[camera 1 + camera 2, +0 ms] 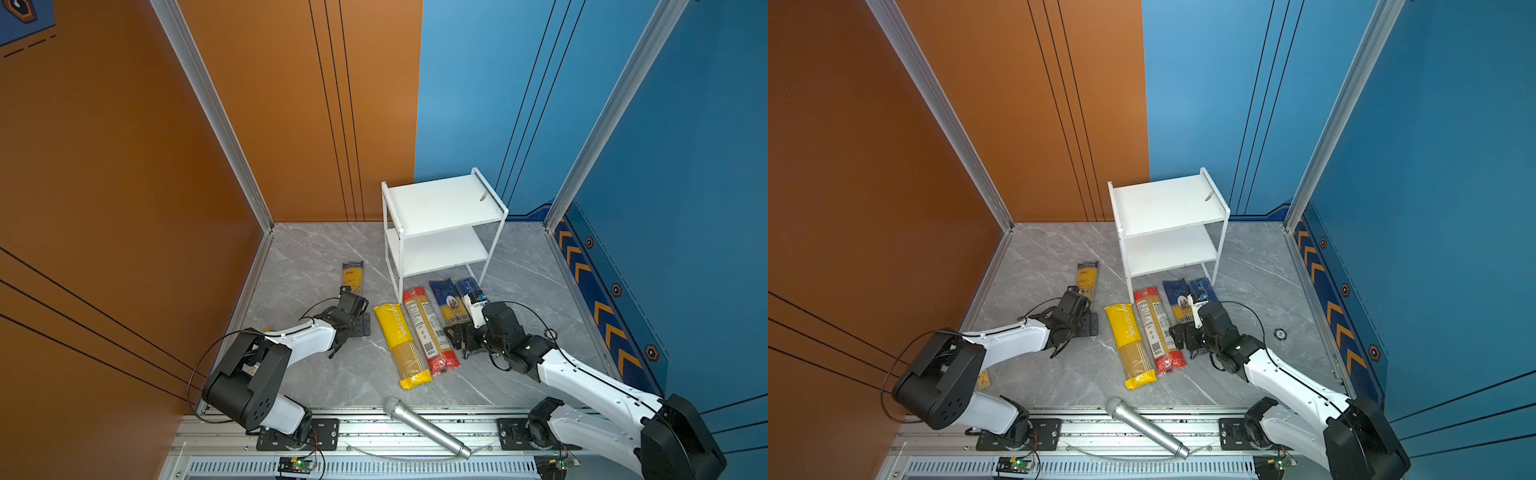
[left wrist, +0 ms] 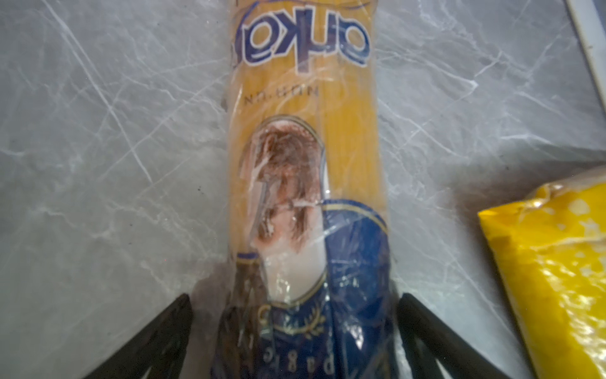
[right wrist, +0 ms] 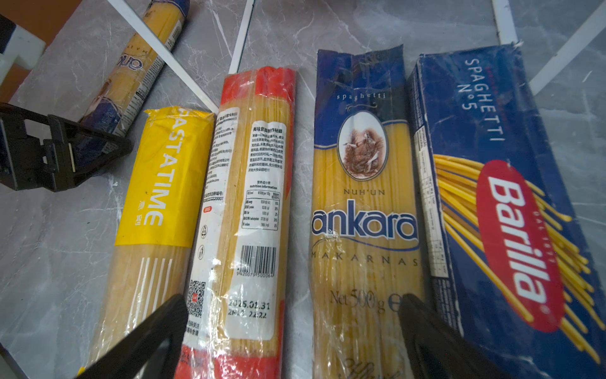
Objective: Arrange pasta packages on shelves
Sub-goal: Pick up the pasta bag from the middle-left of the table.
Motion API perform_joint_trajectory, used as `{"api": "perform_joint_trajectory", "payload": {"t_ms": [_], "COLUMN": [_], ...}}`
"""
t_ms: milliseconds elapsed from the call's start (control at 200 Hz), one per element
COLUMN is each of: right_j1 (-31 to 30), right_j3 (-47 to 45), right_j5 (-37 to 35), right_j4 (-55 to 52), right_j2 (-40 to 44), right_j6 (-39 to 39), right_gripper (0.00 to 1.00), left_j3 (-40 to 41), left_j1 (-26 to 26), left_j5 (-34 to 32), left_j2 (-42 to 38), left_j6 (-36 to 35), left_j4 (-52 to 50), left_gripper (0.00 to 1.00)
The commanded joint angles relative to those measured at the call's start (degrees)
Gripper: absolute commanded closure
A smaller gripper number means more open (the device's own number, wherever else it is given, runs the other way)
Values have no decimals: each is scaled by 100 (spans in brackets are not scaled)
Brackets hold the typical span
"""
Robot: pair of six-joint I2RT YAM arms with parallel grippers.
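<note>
Five spaghetti packs, and what looks like another mostly hidden under my left arm, lie flat on the grey marble-patterned table, none shelved yet. The small white two-tier rack with thin tube frame stands toward the far edge, and both its boards carry no pack. Between the rack and the near edge, four packs lie side by side:
- the yellow plastic bag
- the red-ended clear bag
- a blue-and-yellow "ankara" bag
- the dark blue "Barilla" pack

The second blue-and-yellow "ankara" bag lies alone, nearer the left edge. A silver microphone rests across the near edge, apart from the packs.

My left jaws are spread wide and straddle the dark blue end of the lone ankara bag, one on each side, gripping nothing. My right jaws, also released and empty, hover low over the near ends of the row. Their span takes in both the red-ended bag and the ankara bag beside it.

Step in hand, as I judge it: the first pick, with the approach done on the left. The next move there is to clench across the bag's width, lift it level and carry it to a board. On the right I should first centre over a single pack, since closing as I stand would likely catch two.
</note>
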State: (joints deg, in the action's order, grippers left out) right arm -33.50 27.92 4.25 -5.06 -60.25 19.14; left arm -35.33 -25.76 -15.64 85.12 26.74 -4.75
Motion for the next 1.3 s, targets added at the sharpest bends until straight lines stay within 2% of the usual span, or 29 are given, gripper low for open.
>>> {"api": "perform_joint_trajectory", "payload": {"t_ms": [0,175,285,310,380,556,846,931,1081,1111,1292], "right_j1": [-56,-54,-59,-59,-57,-60,-59,-69,-69,-69,-67], "right_j3": [4,12,13,9,11,29,47,54,63,73,108], "right_j5": [-91,-91,-91,-91,-100,-100,-105,-92,-96,-100,-125], "right_j4": [67,69,67,67,67,51,17,7,-22,-38,-117], "right_j2": [-40,-41,-40,-40,-48,-67,-40,-40,-40,-40,-33], "right_j6": [13,11,12,18,11,11,18,16,2,-5,-37], "right_gripper": [3,3,3,3,3,3,3,3,3,3,3], "left_j3": [9,-4,-17,-12,-13,-1,-34,-57,-118,-135,-201], "left_j1": [59,57,54,60,54,51,73,88,106,117,157], "left_j5": [-196,-196,-138,-112,-61,-50,111,239,392,409,700], "left_j2": [109,110,74,75,80,110,30,37,108,126,158], "left_j6": [232,227,196,172,147,189,209,201,187,188,220], "left_j4": [-228,-228,-219,-206,-193,-193,-211,-210,-226,-234,-220], "left_gripper": [2,0,12,19,27,35,57,70,83,89,100]}}
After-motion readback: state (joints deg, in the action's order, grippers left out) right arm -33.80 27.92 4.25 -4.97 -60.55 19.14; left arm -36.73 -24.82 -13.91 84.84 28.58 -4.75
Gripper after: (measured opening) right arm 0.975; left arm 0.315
